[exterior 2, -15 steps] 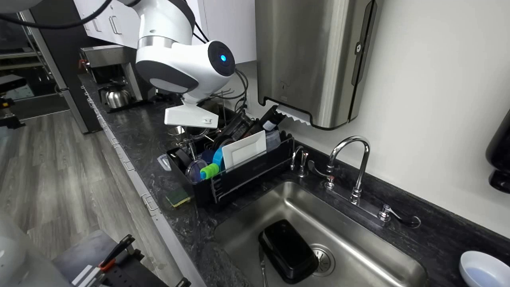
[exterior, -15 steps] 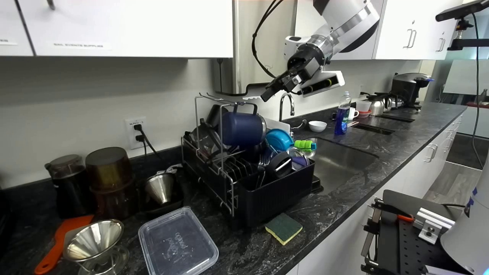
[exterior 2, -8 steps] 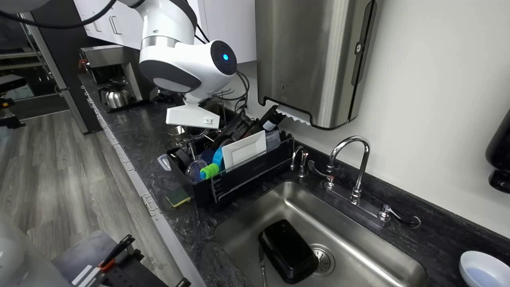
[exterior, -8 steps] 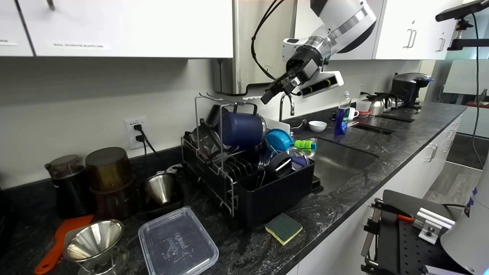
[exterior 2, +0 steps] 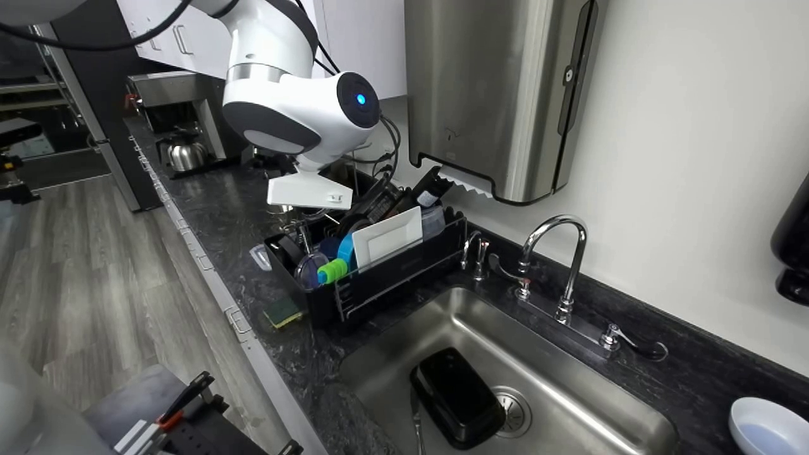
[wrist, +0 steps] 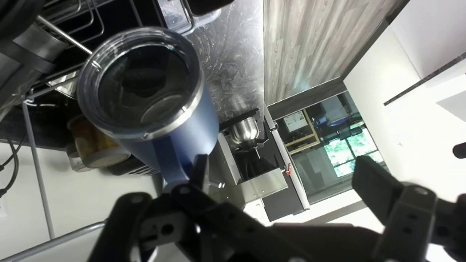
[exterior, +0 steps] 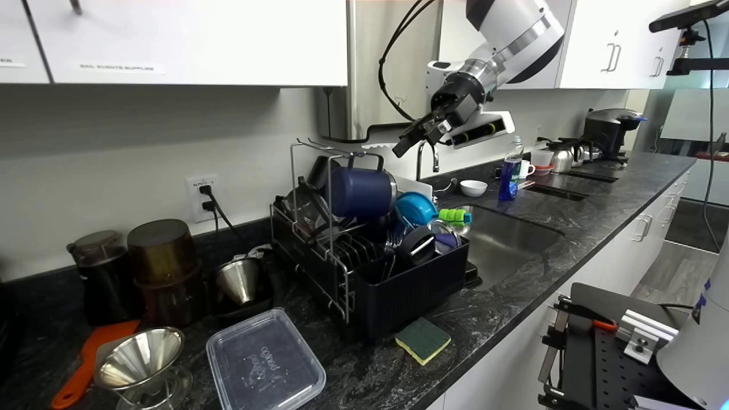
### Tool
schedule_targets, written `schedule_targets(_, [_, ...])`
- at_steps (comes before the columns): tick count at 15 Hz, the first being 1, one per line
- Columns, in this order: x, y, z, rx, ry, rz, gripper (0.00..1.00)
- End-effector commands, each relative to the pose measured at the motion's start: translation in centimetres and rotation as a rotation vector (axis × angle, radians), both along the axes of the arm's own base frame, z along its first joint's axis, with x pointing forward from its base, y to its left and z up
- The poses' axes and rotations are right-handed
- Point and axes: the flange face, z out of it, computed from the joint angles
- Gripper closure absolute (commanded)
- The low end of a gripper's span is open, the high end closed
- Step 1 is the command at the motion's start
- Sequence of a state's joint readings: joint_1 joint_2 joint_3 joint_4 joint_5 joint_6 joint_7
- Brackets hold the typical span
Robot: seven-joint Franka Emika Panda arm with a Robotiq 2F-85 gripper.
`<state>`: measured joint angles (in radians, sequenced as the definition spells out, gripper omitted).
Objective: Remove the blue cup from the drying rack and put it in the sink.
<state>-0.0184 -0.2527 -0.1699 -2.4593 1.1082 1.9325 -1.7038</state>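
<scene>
The blue cup [exterior: 361,192] is a navy mug with a clear lid and steel rim. It lies on its side high on the drying rack [exterior: 407,299], handle upward. In the wrist view the cup [wrist: 204,127] is at left of centre, with its handle near one finger. My gripper [exterior: 400,147] hangs above and beside the cup, toward the sink side. In the wrist view the gripper [wrist: 282,173] is open with nothing between its fingers. The steel sink [exterior 2: 588,392] is beside the rack [exterior 2: 404,268]. In that exterior view, the arm hides the fingers and most of the cup.
A bright blue bowl [exterior: 417,209], green-handled item [exterior: 454,216] and white plate [exterior 2: 389,237] crowd the rack. Wire uprights [exterior: 293,188] stand beside the cup. A black container [exterior 2: 456,398] lies in the sink. The faucet [exterior 2: 572,265] and towel dispenser [exterior 2: 486,95] are close by.
My gripper has moved slightly downward, with a small sideways shift toward the sink side in the last half second. The cup and the rack have not moved.
</scene>
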Motion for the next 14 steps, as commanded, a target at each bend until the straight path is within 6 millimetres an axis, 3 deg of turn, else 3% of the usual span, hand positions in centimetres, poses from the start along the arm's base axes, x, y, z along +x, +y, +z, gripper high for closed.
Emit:
schedule_targets(1, [0.1,-0.1,-1.0,0.03,-0.022,0.043,0.0])
schedule_targets(7, [0.9,-0.2,-3.1,0.02,-0.028,0.068,0.0])
schedule_targets(14, [2.2,-0.8,-1.3,0.004,-0.117,0.066,0.0])
